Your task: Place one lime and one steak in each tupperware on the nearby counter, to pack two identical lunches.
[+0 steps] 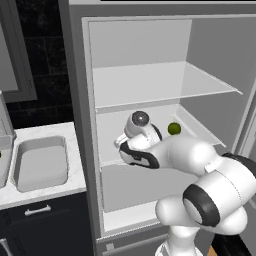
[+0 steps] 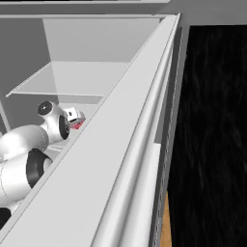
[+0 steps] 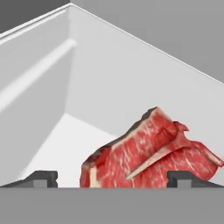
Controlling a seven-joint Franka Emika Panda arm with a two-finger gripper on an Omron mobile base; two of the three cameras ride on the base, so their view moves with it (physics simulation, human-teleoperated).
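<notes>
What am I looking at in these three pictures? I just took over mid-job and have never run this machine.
It is a white robot arm on a driving base, reaching into an open fridge. Two pictures come from cameras on the base, behind the arm to its left and right. The third looks out from the hand itself.

On the middle fridge shelf sits a lime. The hand camera shows a steak lying just ahead of the gripper, whose jaws stand wide open on either side of it, holding nothing. In the left picture, a grey sink is set into the counter beside the fridge.
</notes>
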